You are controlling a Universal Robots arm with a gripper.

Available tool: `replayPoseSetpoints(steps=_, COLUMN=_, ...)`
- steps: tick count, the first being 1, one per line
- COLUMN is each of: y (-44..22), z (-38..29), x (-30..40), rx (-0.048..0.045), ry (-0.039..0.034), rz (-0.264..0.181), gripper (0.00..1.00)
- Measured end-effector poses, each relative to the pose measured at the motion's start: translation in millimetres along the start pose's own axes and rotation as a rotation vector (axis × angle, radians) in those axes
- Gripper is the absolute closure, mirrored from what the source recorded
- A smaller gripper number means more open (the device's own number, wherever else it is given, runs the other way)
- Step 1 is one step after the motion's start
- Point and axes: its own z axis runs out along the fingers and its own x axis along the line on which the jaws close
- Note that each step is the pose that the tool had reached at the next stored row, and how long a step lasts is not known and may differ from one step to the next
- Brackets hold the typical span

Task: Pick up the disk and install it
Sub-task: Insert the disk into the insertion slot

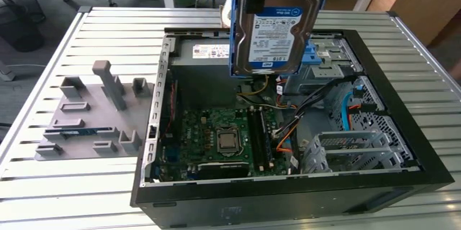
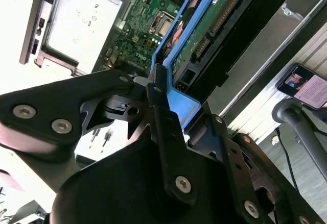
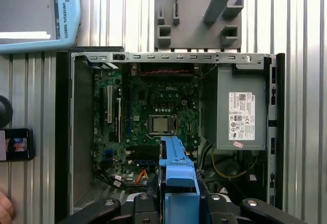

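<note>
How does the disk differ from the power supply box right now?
The disk hangs upright above the open computer case, clamped in the gripper; the power supply box sits inside it. The disk is thin in a blue carrier; the power supply box is bulkier, bare grey. Both carry white labels.

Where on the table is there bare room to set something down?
In the exterior view, bare slats of the table border the grey fixture tray on its near and far sides, and a strip runs along the computer case on the exterior view's right. Inside the case is crowded: motherboard, cables, drive cage, with the disk held above.
</note>
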Motion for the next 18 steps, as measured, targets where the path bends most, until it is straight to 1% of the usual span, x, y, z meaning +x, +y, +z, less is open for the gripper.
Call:
replayPoseSetpoints(steps=5, y=-13.8, z=-0.2, x=-0.1, rx=-0.0023, ry=0.0002, rz=0.0, gripper=0.64)
replayPoseSetpoints(steps=7, y=-16.5, z=-0.1, x=0.4, rx=-0.0025, ry=0.0001, rz=0.0, gripper=0.64)
replayPoseSetpoints(steps=10, y=-17.2, z=0.0, x=3.2, rx=-0.0024, ry=0.0, rz=0.0, gripper=0.64)
replayPoseSetpoints(steps=13, y=-17.3, z=0.1, x=8.8, rx=-0.0025, ry=0.0, rz=0.001, gripper=0.64)
replayPoseSetpoints(steps=14, y=-17.3, z=0.1, x=11.0, rx=-0.0025, ry=0.0, rz=0.001, gripper=0.64)
replayPoseSetpoints(steps=15, y=-17.4, z=0.2, x=15.9, rx=-0.0025, ry=0.0001, rz=0.001, gripper=0.64)
replayPoseSetpoints(steps=18, y=-17.4, z=0.5, x=23.7, rx=-0.0025, ry=0.0, rz=0.002, gripper=0.64)
